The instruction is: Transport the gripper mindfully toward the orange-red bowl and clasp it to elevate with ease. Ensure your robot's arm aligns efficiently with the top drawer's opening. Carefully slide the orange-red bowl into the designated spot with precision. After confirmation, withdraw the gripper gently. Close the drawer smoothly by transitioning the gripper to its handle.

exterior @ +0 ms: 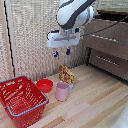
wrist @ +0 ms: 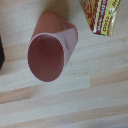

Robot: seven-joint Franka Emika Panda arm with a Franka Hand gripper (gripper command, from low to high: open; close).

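Observation:
The orange-red bowl [exterior: 44, 85] sits on the wooden floor at the exterior view's left, between the red basket and the pink cup [exterior: 62, 91]. My gripper [exterior: 62, 52] hangs well above the cup and bowl, fingers apart and empty, at the end of the white arm [exterior: 74, 13]. The top drawer [exterior: 109, 36] of the brown dresser is at the exterior view's right, behind the arm. The wrist view looks straight down into the pink cup [wrist: 49, 54]; the bowl doesn't show there, but a black fingertip does at the left edge.
A large red wire-mesh basket [exterior: 21, 100] stands at the exterior view's lower left. A yellow-red snack packet [exterior: 66, 75] stands behind the cup, also in the wrist view [wrist: 102, 15]. A lower drawer [exterior: 111, 62] sits under the top one.

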